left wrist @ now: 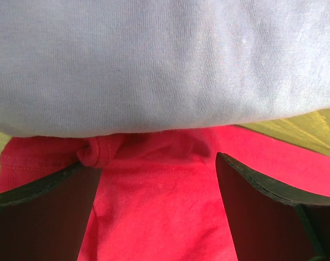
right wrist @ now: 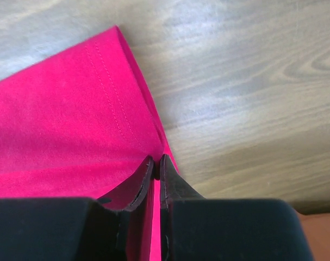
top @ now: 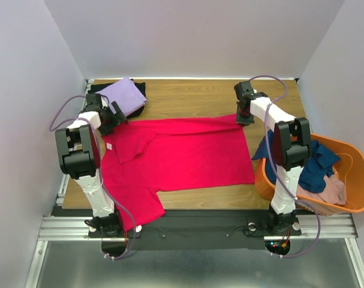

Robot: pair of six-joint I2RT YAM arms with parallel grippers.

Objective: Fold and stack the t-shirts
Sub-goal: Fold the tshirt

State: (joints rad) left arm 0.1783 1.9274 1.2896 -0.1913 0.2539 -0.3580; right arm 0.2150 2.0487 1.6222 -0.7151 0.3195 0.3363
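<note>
A crimson-pink t-shirt (top: 187,156) lies spread flat across the table, one sleeve hanging over the near edge. My left gripper (top: 114,116) is open at its far left corner. In the left wrist view the fingers (left wrist: 262,206) stand wide apart over the crimson cloth (left wrist: 159,212), right against the folded lavender t-shirt (left wrist: 165,65). My right gripper (top: 245,116) is shut on the crimson shirt's far right corner; the right wrist view shows its gripper (right wrist: 157,161) pinching the hem (right wrist: 72,125). The lavender t-shirt (top: 125,94) lies folded on a black t-shirt (top: 141,89) at the back left.
An orange plastic tub (top: 357,157) stands at the right edge of the table beside the right arm, holding a navy blue shirt (top: 316,163) and a dusty pink shirt (top: 330,192). Bare wood (top: 193,96) shows behind the crimson shirt. White walls enclose the table.
</note>
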